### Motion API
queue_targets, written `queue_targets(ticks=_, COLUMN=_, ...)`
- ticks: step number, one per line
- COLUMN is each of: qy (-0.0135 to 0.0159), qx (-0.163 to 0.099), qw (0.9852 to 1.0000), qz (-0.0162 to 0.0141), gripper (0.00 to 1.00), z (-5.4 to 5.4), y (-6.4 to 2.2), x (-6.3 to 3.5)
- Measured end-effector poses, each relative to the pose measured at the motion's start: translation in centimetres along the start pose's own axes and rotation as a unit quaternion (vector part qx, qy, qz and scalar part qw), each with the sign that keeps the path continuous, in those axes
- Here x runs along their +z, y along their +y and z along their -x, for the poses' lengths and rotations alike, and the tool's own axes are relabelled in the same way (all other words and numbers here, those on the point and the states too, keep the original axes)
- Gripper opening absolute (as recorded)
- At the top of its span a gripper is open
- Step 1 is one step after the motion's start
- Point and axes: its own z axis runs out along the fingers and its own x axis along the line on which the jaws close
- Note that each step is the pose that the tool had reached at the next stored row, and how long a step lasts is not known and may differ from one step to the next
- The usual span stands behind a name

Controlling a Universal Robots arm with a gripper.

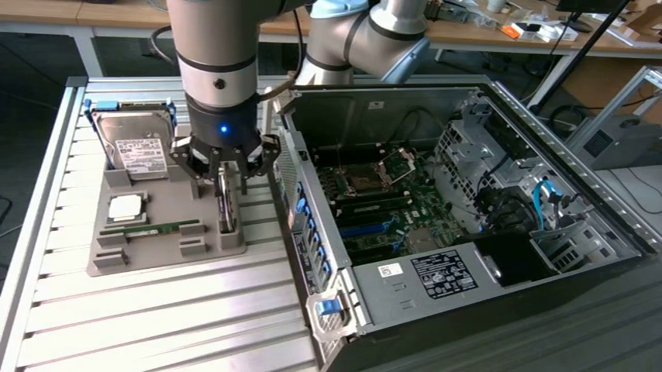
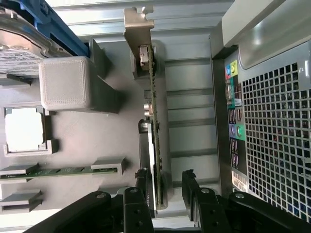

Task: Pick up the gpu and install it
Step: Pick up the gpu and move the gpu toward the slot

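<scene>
In the exterior view, the claw (image 1: 228,184) hangs straight down over the grey holder tray (image 1: 155,262) on the slatted table (image 1: 155,325). Its fingers are spread to either side of the gpu (image 1: 226,211). The card stands on edge in a slot at the tray's side nearest the open computer case (image 1: 445,201). That upright pose leaves its top edge free for a grip from above. The hard drive (image 1: 139,143) stands propped in its blue frame at the tray's far end. The processor chip (image 1: 126,205) and the RAM stick (image 1: 150,229) lie in their own recesses, well apart from the claw.

In the wrist view, you look down along the gpu's (image 2: 154,121) thin edge, with its silver bracket (image 2: 137,24) at the far end. The claw is open and holds nothing. One of its fingers (image 2: 142,183) sits just beside the card, and the other sits on the case side with a clear gap showing. I judge the card is bracketed but not yet pinched, so it is still seated in its slot. The case's rear port panel (image 2: 233,107) runs close alongside, which leaves little room on that side.
</scene>
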Motion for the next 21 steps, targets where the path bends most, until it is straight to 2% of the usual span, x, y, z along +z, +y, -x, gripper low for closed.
queue_targets(ticks=2, qy=0.0001, qx=0.000, qw=1.0000, qz=0.0000, gripper=0.42, z=-0.5, y=0.94, x=0.13)
queue_targets(ticks=4, qy=0.0001, qx=0.000, qw=1.0000, qz=0.0003, gripper=0.42, z=-0.6, y=1.24, x=0.23)
queue_targets(ticks=6, qy=0.0001, qx=0.000, qw=1.0000, qz=0.0011, gripper=0.42, z=-0.8, y=2.41, x=0.70)
queue_targets(ticks=7, qy=0.0001, qx=0.000, qw=1.0000, qz=0.0013, gripper=0.42, z=-1.6, y=2.61, x=1.28)
queue_targets(ticks=10, qy=0.0013, qx=0.000, qw=1.0000, qz=0.0011, gripper=0.42, z=-1.4, y=2.59, x=2.76)
queue_targets(ticks=12, qy=0.0014, qx=0.000, qw=1.0000, qz=0.0011, gripper=0.42, z=-1.4, y=2.58, x=2.86)
queue_targets(ticks=13, qy=0.0014, qx=0.000, qw=1.0000, qz=0.0011, gripper=0.27, z=-1.4, y=2.58, x=2.86)
queue_targets(ticks=21, qy=0.0013, qx=0.000, qw=1.0000, qz=0.0011, gripper=0.27, z=-1.4, y=2.58, x=2.86)
